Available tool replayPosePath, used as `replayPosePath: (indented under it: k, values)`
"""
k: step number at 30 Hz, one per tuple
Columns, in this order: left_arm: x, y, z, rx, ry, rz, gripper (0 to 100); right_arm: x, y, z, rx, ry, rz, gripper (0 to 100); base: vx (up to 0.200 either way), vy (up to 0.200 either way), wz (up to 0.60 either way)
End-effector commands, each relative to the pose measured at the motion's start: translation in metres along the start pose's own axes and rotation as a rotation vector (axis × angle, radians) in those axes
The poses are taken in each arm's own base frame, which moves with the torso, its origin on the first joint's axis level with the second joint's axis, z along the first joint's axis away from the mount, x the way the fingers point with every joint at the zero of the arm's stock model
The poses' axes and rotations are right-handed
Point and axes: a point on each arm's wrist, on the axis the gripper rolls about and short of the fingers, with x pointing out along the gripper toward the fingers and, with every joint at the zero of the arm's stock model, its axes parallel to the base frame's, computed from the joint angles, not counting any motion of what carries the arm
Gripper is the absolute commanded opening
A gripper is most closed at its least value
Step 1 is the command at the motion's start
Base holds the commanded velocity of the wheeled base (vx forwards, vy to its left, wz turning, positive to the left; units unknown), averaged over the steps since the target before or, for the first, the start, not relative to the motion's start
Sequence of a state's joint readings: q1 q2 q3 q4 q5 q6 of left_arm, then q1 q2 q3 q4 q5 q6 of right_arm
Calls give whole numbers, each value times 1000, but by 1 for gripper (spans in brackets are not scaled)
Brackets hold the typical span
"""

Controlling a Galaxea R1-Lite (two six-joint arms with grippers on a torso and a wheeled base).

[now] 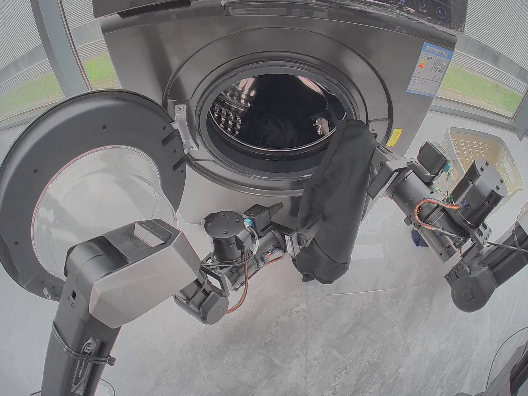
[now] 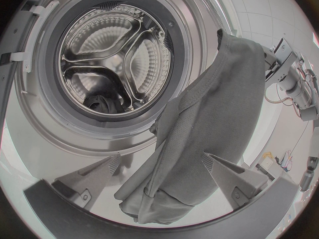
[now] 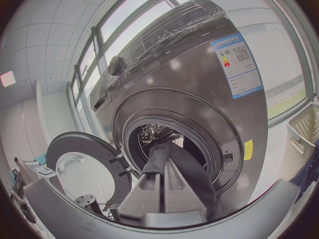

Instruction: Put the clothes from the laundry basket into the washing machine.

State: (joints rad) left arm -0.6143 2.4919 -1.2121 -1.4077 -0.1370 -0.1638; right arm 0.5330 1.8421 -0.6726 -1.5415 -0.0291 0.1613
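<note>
Low before the washing machine, the left gripper stands released, jaws spread wide and holding nothing. The lower part of the dark garment hangs just beyond its fingers, and whether they touch the cloth I cannot tell. From there the garment rises as one long fold, near upright, to a top end pinched in the right gripper, whose jaws are clenched on it. That top end sits at the lower right edge of the drum opening, about at the rim, so the drum lies ahead of the right gripper and toward the robot's left. Most of the cloth dangles below the sill. As I judge it, the right arm is the nearer to the opening and must carry the top inward, while the hanging tail has to clear the lip, where the left gripper could help. Deeper in, dark clothing lies at the drum's bottom. Beyond the right arm stands the laundry basket.
</note>
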Motion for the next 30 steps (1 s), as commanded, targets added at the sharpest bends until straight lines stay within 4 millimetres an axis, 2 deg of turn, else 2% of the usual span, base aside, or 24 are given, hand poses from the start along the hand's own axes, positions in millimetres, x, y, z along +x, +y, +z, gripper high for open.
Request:
replayPosePath:
  k: [1, 2, 3, 9, 14, 16, 19, 21, 22, 23, 30]
  values:
    - [10, 2, -15, 10, 0, 3, 100, 0, 0, -1, 0, 2, 0, 0, 0, 0, 0]
    - [12, 2, -16, 14, -1, 9, 100, 0, 0, -1, 0, 2, 0, 0, 0, 0, 0]
    - [14, 2, -17, 18, -6, 11, 0, 0, 0, -1, 0, 4, 0, 0, 0, 0, 0]
    - [21, -6, -21, 17, -19, -6, 0, 0, 0, -2, 1, 5, -1, 0, 0, 0, 0]
    - [24, -9, -14, 19, -50, 11, 0, 0, -1, -2, 1, 7, -2, 0, 0, 0, 0]
    - [22, -9, -8, 20, -57, 13, 0, 0, -2, -3, -1, 9, -6, 0, 0, 0, 0]
    - [10, -10, 14, 22, -66, 21, 0, 0, -5, -3, -4, 9, -12, 0, 0, 0, 0]
    - [8, -10, 18, 22, -65, 22, 0, 0, -5, -3, -2, 11, -13, 0, 0, 0, 0]
    - [-10, -14, 37, 21, -55, 27, 0, 0, -5, -5, -3, 15, -15, 0, 0, 0, 0]
    - [-19, -15, 45, 21, -52, 30, 0, 0, -5, -5, -3, 15, -15, 0, 0, 0, 0]
    - [-91, -15, 83, 37, 12, 82, 0, -2, -6, -8, -5, 30, -19, 0, 0, 0, 0]
